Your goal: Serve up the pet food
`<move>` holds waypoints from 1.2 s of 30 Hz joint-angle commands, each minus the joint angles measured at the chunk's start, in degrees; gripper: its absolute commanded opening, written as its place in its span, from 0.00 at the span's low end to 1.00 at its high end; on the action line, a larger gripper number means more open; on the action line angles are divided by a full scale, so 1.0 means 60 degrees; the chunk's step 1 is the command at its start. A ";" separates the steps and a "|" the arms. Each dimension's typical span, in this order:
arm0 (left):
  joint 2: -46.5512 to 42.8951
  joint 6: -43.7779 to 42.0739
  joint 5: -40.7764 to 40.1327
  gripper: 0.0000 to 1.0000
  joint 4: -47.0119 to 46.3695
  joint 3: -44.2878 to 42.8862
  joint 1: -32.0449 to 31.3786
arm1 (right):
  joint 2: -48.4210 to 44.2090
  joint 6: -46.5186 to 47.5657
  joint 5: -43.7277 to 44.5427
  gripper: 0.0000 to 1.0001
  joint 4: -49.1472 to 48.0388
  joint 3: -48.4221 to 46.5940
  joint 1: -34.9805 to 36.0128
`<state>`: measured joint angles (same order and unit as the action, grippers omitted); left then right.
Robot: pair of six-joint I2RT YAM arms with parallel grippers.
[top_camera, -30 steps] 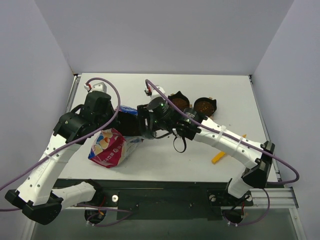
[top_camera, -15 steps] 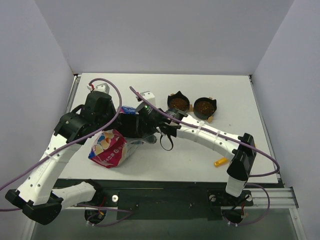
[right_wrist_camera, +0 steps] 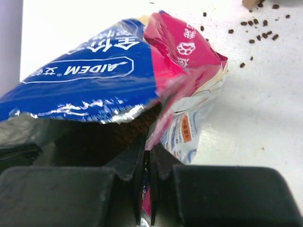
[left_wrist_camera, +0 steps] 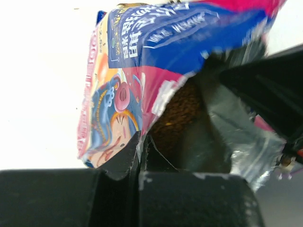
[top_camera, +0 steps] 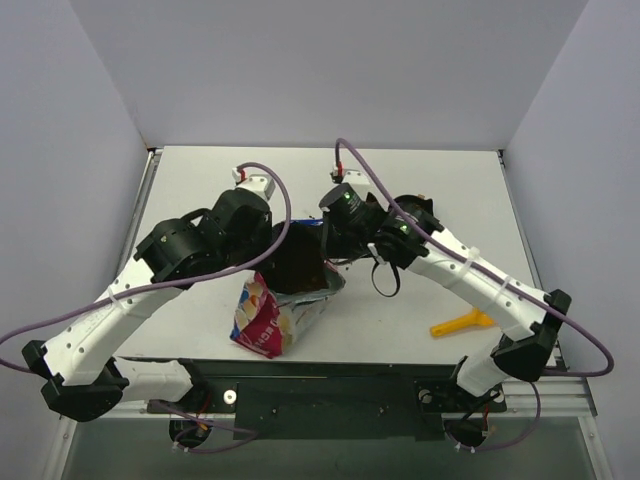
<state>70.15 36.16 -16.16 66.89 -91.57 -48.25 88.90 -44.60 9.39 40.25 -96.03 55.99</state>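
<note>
Kibble pellets (left_wrist_camera: 177,111), small and brown, show clearly only to the wrist cameras, filling the dark hollow inside the open mouth of the glossy magenta-edged bag (top_camera: 268,318); from above that mouth is just a dark gap between the two arms. The overhead view alone gives the layout: the bag is near the front middle of the white table (top_camera: 200,190), colourful front toward the near edge and mouth raised between the wrists, and a yellow-orange plastic scoop (top_camera: 462,323) lies well apart to the right. Only the right wrist view catches loose pellets (right_wrist_camera: 255,23) strewn on the table beyond the bag. On the bag's blue panel that view reads "AIDEM" in white inside an outlined oval, with large white Chinese characters above and a white paw print on the magenta. The left wrist view shows more white characters on blue, too tilted to read, beside cartoon artwork. The left gripper (left_wrist_camera: 141,142) is pressed together on one lip of the mouth and the right gripper (right_wrist_camera: 148,158) pinches the opposite lip, so the pellets sit just beyond both sets of fingertips.
</note>
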 commanded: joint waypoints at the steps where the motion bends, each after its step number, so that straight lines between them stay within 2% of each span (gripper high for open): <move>1: -0.0135 0.0081 0.0394 0.00 -0.1525 -0.1438 -0.1156 | -0.1383 -0.1339 0.0353 0.00 -0.1507 -0.0285 0.0278; 8: -0.0397 -0.0021 0.1243 0.00 -0.2899 -0.0633 -0.1422 | -0.1868 -0.1663 0.1525 0.00 -0.1859 0.0066 0.0673; 10: -0.0529 0.0037 0.1360 0.04 -0.3295 -0.0325 -0.1421 | -0.1723 -0.1737 0.1497 0.00 -0.2137 0.0039 0.0674; 12: -0.0646 0.0227 0.1506 0.16 -0.3690 0.0026 -0.1436 | -0.1445 -0.1766 0.1395 0.00 -0.2255 -0.0180 0.0703; 14: -0.0735 0.0388 0.1551 0.18 -0.3941 0.0363 -0.1407 | -0.1254 -0.1708 0.1423 0.00 -0.2270 -0.0429 0.0820; 17: -0.0633 0.0623 0.1200 0.00 -0.3825 0.0278 -0.1276 | -0.1238 -0.1649 0.1715 0.00 -0.2401 -0.0519 0.0850; 24: 0.0246 0.0052 0.1258 0.00 -0.3576 -0.1143 -0.0588 | -0.1575 -0.1561 0.2448 0.00 -0.2607 -0.0358 0.0850; 30: 0.0554 -0.0665 0.2414 0.00 -0.3430 -0.1496 0.0582 | -0.1487 -0.1385 0.2172 0.00 -0.2724 -0.0285 0.0689; 33: 0.0394 -0.0694 0.2969 0.00 -0.3282 -0.1117 0.0907 | -0.1443 -0.1371 0.1486 0.00 -0.2826 0.0095 0.0557; 36: -0.0002 -0.0812 0.3439 0.00 -0.3618 -0.0399 0.1010 | -0.1429 -0.0933 -0.0340 0.00 -0.3075 0.0535 0.0206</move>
<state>74.72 32.38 -2.26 59.99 -93.65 -42.85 82.28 -51.83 19.51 32.88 -94.13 58.76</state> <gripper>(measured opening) 0.025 0.001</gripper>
